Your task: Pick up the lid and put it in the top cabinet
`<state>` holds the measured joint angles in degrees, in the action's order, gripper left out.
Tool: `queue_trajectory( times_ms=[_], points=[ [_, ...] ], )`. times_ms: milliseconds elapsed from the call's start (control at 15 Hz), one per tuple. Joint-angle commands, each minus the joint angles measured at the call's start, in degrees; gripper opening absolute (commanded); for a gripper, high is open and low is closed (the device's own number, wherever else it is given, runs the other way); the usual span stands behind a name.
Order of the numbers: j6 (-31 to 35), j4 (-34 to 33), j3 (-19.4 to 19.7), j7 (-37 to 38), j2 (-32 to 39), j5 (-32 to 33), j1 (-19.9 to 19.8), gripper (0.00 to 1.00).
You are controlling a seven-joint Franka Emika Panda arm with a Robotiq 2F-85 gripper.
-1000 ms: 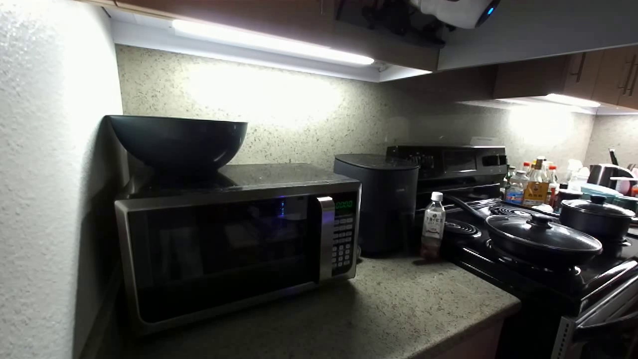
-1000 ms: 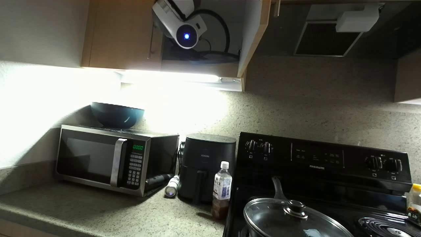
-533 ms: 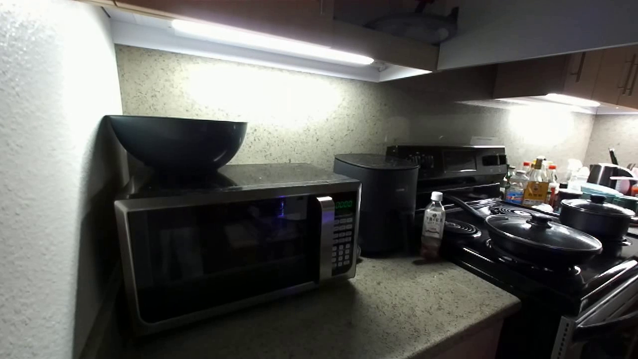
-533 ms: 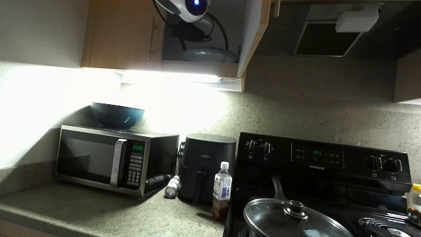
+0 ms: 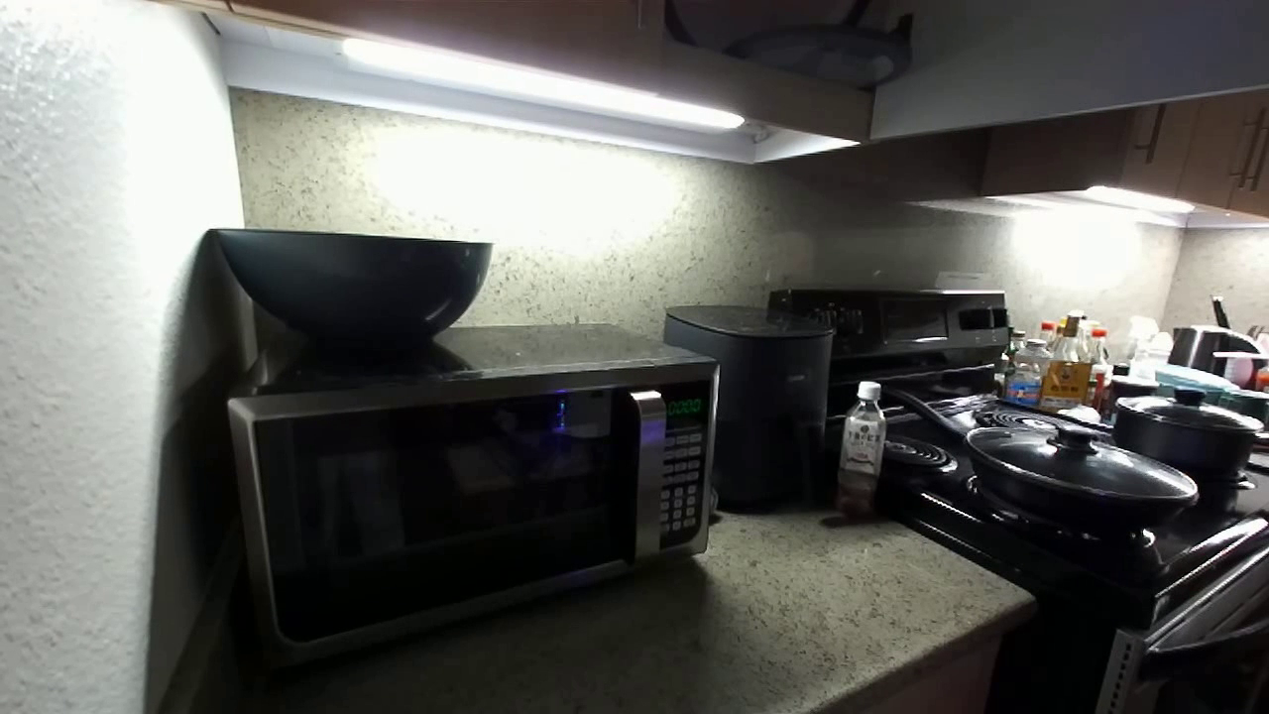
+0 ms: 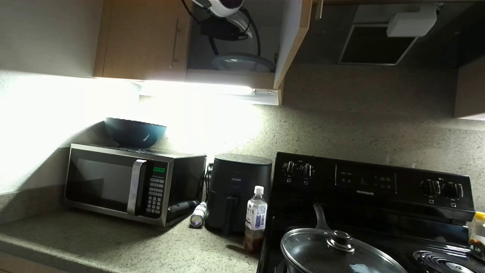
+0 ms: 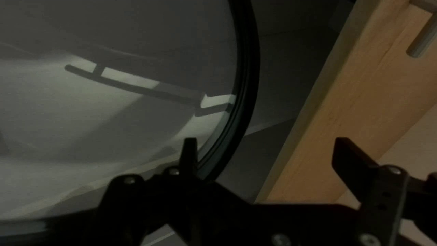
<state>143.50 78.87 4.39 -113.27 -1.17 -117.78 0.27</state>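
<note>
Lid [image 7: 126, 99], clear with a dark rim, stands on edge or steeply tilted inside the top cabinet [image 6: 231, 78]; a flat round translucent piece [image 6: 242, 64] lies before its lower part, near the cabinet's front. Beside the rim, the gripper [image 7: 266, 141] has its fingers [image 7: 189, 153] spread wide; whether one touches the glass I cannot tell. On its other side the cabinet door [image 6: 291, 38] juts out. Below, a microwave [image 6: 104, 182] carrying a dark bowl [image 6: 135, 133] takes up the back corner of the counter [image 6: 125, 246] by the wall [image 6: 22, 132]. A black air fryer [image 6: 240, 180] stands toward the back edge, a bottle [image 6: 255, 223] near the edge along the stove [image 6: 363, 212], where a covered pan [image 5: 1076, 471] and pot [image 5: 1180, 441] sit.
</note>
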Motion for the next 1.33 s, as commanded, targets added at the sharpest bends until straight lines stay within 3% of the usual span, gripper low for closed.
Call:
queue_trajectory(
  times_ms=[0,467,1000,1267],
  points=[
    [-0.15,3.11,-0.18,11.63,-0.82,7.94,0.19,1.00],
    [2.19,5.84,-0.48,42.59,-0.95,29.71,0.10,1.00],
    [2.90,6.63,0.05,66.52,-0.63,50.04,-0.13,1.00],
    [3.13,5.51,0.04,64.93,0.84,48.41,0.19,1.00]
  ],
)
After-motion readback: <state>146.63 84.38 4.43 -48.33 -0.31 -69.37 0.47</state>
